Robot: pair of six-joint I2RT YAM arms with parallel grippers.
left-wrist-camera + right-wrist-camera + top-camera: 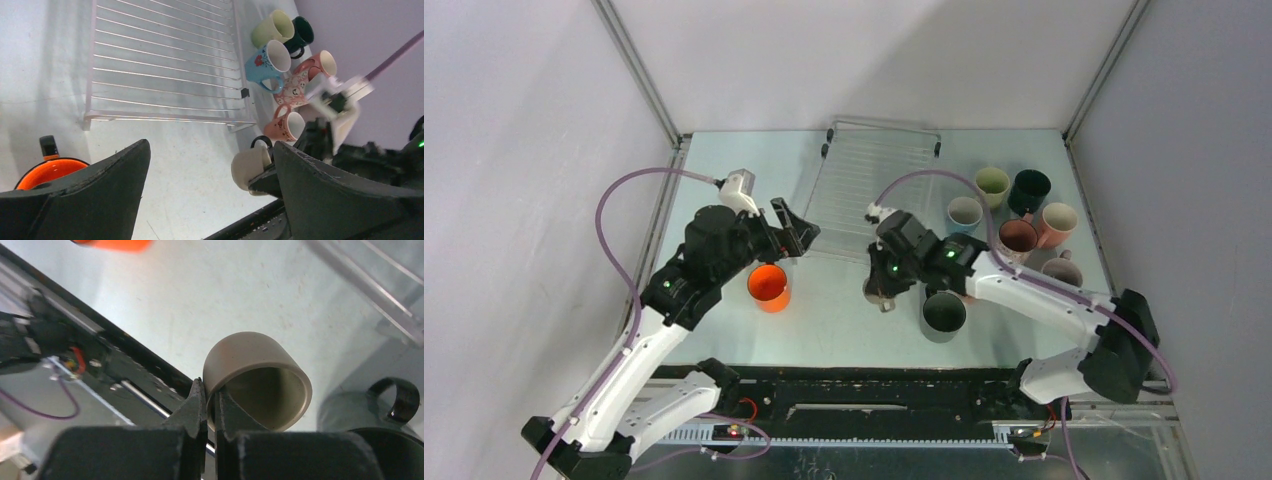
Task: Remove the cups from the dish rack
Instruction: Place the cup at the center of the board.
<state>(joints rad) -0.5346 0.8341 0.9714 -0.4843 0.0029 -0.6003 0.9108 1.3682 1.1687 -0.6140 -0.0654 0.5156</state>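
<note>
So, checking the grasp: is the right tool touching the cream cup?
Touching. The right wrist view shows the right tool shut on the cream cup, with the cup's wall pinched between its fingers.

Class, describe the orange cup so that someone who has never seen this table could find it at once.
Find the wire dish rack at the far middle of the table. Nearer than its left front corner an orange cup stands upright, alone. It is the only orange one; the other cups sit to the right.
</note>
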